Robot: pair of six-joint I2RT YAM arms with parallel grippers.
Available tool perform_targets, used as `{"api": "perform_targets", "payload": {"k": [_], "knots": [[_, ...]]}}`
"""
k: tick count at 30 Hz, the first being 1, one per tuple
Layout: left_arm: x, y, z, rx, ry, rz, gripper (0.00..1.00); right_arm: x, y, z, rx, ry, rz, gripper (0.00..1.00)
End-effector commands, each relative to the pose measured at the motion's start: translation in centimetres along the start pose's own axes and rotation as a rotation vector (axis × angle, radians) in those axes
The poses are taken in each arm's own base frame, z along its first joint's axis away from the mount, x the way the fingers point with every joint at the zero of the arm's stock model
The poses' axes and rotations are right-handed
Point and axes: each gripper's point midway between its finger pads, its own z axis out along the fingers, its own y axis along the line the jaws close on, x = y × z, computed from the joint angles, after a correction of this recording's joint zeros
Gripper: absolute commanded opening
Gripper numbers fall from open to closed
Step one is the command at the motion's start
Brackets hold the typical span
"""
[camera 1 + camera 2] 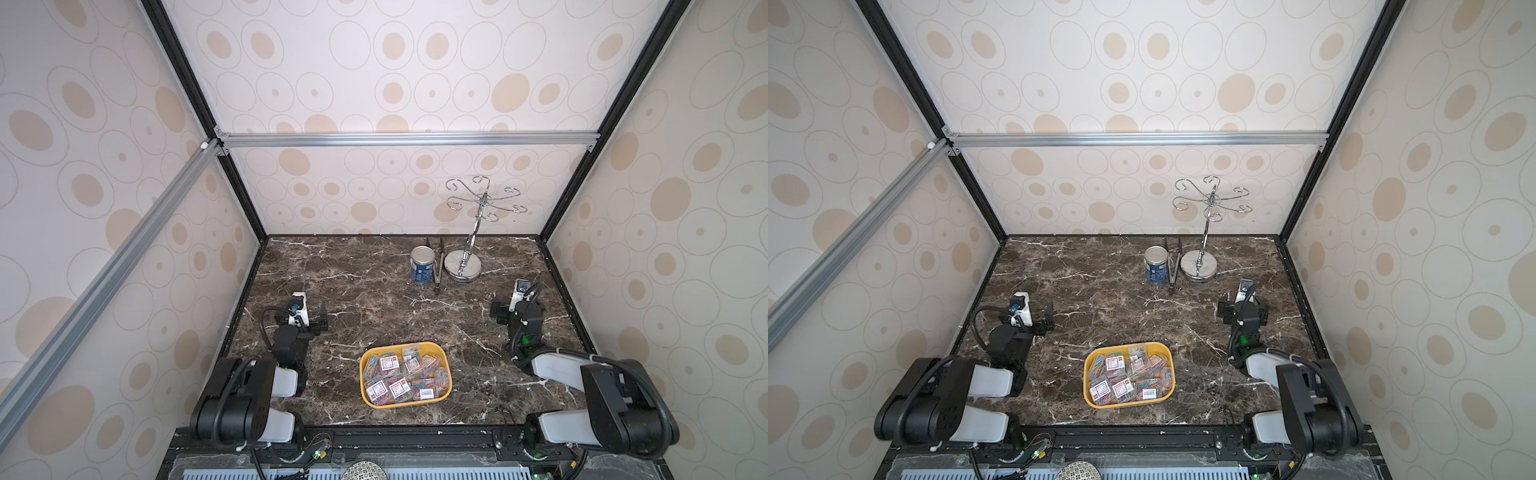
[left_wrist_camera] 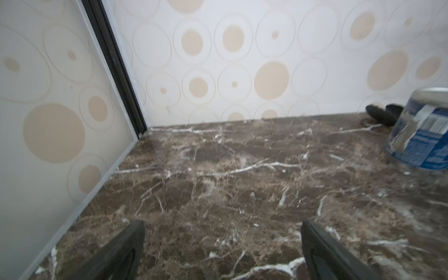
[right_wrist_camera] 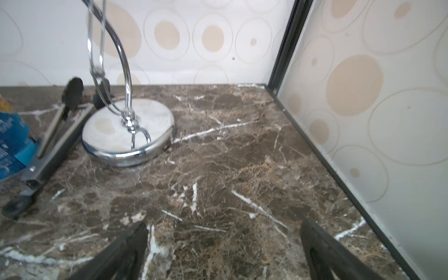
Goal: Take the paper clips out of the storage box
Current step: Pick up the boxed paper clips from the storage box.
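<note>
- Top views both show the shallow yellow plastic storage box [image 1: 363, 376] near the front edge of the dark brown marble tabletop [image 1: 353, 291], between the two arms.
- The paper clips [image 1: 405, 376], small clear cases with red-and-white labels, lie piled inside it.
- Left wrist view: the left gripper [image 2: 221, 228] is spread wide over the marble, holding nothing.
- Right wrist view: the right gripper [image 3: 223, 228] is likewise wide apart and empty, near a chrome hook stand [image 3: 155, 121], metal tongs [image 3: 60, 128] and a blue-labelled tin can [image 3: 12, 145].
</note>
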Motion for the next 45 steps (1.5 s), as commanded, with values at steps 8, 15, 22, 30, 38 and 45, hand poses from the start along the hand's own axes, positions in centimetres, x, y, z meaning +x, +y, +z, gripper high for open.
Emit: {"api": "perform_targets", "payload": {"k": [8,15,22,30,38,45], "knots": [[-8.0,0.0,1.7,0.015,0.136,-0.286,1.00,-7.1,3.6,-6.9,-0.339,-0.003,0.240,1.00],[-10.4,-4.1,-1.4,0.257,0.223,-0.449,1.00,-9.7,4.7,-12.7,-0.554,-0.134,0.296,1.00],[-6.0,-1.3,-3.7,0.047,0.299,-0.578,1.00,-8.6,2.7,-14.1,-0.518,-0.190,0.502,1.00],[-2.3,1.8,-6.0,-0.146,0.257,-0.591,1.00,-6.8,5.9,-12.2,-0.641,-0.019,0.687,0.99],[4.7,2.8,-5.7,-0.263,0.305,-0.609,1.00,-5.2,15.5,-13.3,-0.806,0.224,0.542,0.93],[4.0,3.1,-5.9,-0.259,0.264,-0.571,1.00,-2.6,22.4,-16.5,-0.752,0.368,0.280,0.86]]}}
